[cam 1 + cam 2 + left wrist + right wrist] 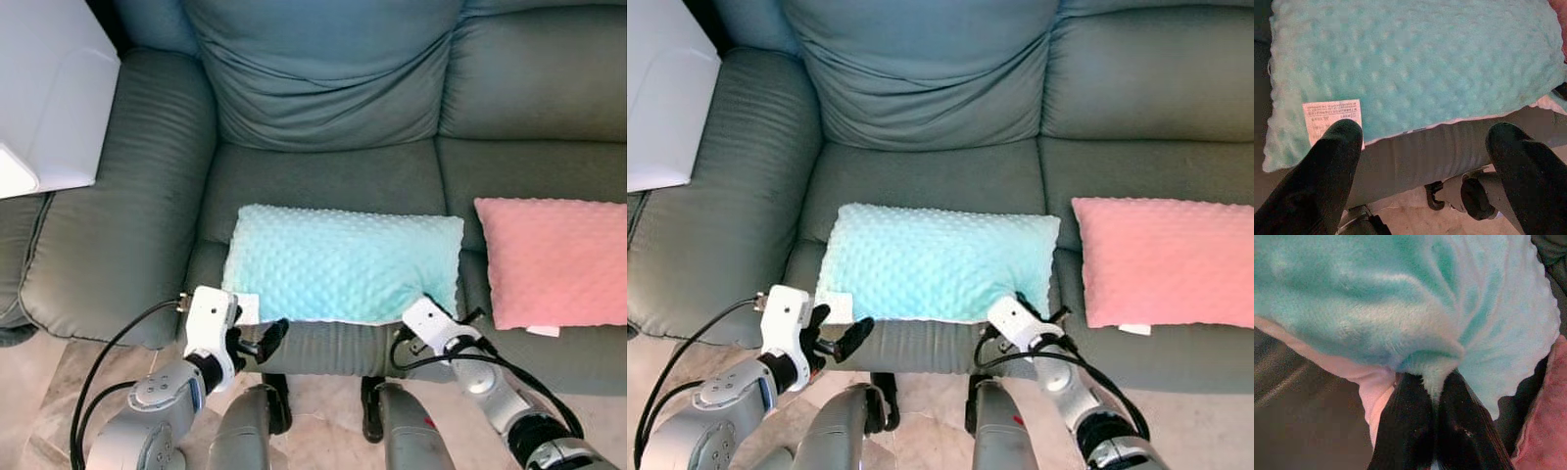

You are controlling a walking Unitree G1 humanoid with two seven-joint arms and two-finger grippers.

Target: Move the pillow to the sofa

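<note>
One corner of the teal pillow (343, 262), at its five o'clock, sits pinched in our right gripper (1434, 396); our left gripper (257, 345) gapes empty, so we release gently onto the sofa (323, 176).

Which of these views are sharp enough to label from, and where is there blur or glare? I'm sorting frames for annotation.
Left eye view: evenly lit and sharp on the dotted turquoise plush pillow; the white panel at the upper left is overexposed. Left wrist view: the pillow's white care label is visible but its print is unreadable, and the open left end effector is soft. Right wrist view: close, blurred fabric pinched by the right end effector.
</note>
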